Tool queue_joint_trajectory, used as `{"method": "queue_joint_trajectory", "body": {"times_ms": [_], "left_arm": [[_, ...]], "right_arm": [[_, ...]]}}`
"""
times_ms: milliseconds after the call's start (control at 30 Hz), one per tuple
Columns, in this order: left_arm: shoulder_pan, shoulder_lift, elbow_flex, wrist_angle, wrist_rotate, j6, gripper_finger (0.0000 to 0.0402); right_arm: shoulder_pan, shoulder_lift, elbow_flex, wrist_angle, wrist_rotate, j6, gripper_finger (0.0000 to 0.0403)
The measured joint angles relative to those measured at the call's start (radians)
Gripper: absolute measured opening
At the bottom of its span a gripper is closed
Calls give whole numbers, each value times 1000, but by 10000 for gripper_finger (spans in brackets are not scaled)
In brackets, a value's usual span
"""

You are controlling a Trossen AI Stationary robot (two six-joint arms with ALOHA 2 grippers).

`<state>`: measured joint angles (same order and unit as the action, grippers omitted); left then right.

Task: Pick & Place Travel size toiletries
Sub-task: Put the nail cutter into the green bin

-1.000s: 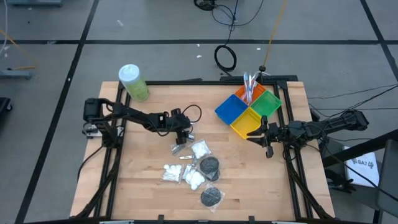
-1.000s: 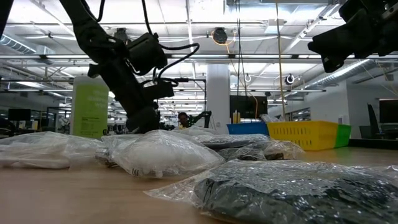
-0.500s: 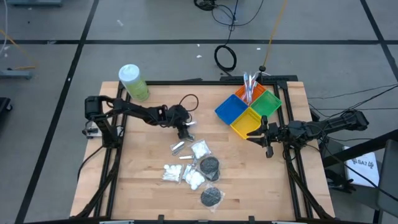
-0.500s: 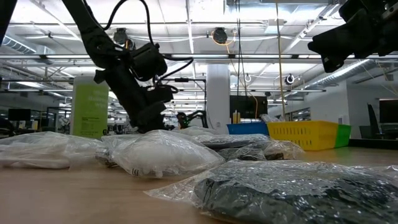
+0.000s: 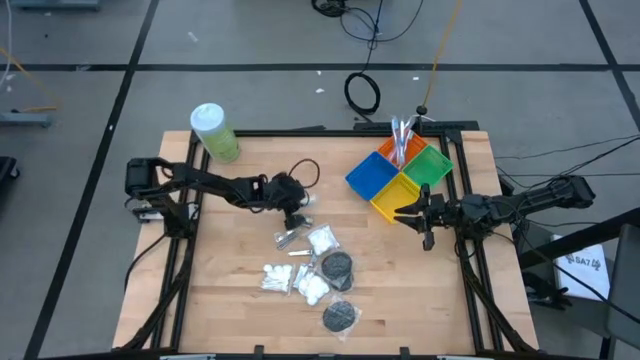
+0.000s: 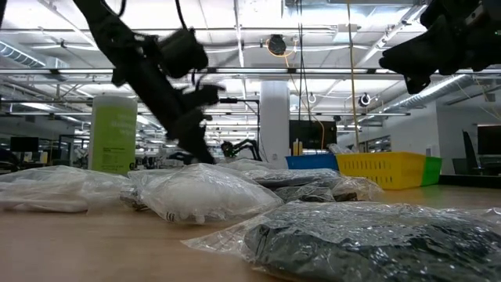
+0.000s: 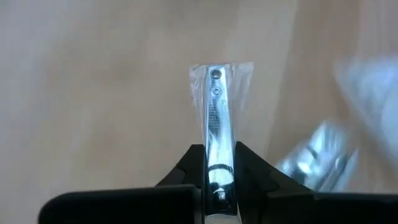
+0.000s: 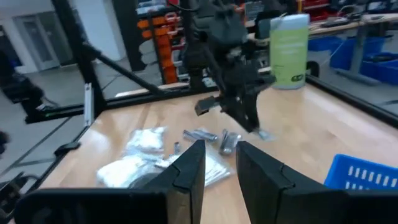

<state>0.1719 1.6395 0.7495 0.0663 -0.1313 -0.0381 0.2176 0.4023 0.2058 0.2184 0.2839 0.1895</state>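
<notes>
Held item: a silver nail clipper in a clear wrapper, pinched at one end between the fingers of my left gripper; the rest juts forward past my fingertips, above the counter.
Left gripper: pressed together on the clipper, near the counter's middle, just above the pile.
Remaining toiletries: more silver items, bags of cotton balls, black discs; all lie loose on the counter beside and below my left gripper.
Destination (my judgement): the coloured bins at the far right corner, where thin toothbrushes already stand in one compartment.
Right gripper: hovers beside the yellow bin, fingers parted a little, holding nothing.
Bystander object: green bottle, far left corner, well apart from my path.
Technique: my grip is near the clipper's end, so I should carry it slowly and level; a swing could lever it out.
Caution: lift clear of the crinkled bags before moving across, lest the wrapper drag one along.
Release: over a bin, low, away from my right gripper.
</notes>
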Motion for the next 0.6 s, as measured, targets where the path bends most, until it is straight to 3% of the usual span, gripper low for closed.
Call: {"method": "queue_joint_trajectory", "body": {"times_ms": [200, 333, 600], "left_arm": [[-119, -31, 98, 1, -212, 186, 36], [-177, -18, 189, 6, -329, 308, 36], [-241, -20, 285, 6, -414, 435, 36]], "right_arm": [[-2, 118, 0, 159, 136, 31, 87], [-16, 250, 0, 302, 134, 27, 123], [-89, 554, 0, 638, 134, 155, 213]]}}
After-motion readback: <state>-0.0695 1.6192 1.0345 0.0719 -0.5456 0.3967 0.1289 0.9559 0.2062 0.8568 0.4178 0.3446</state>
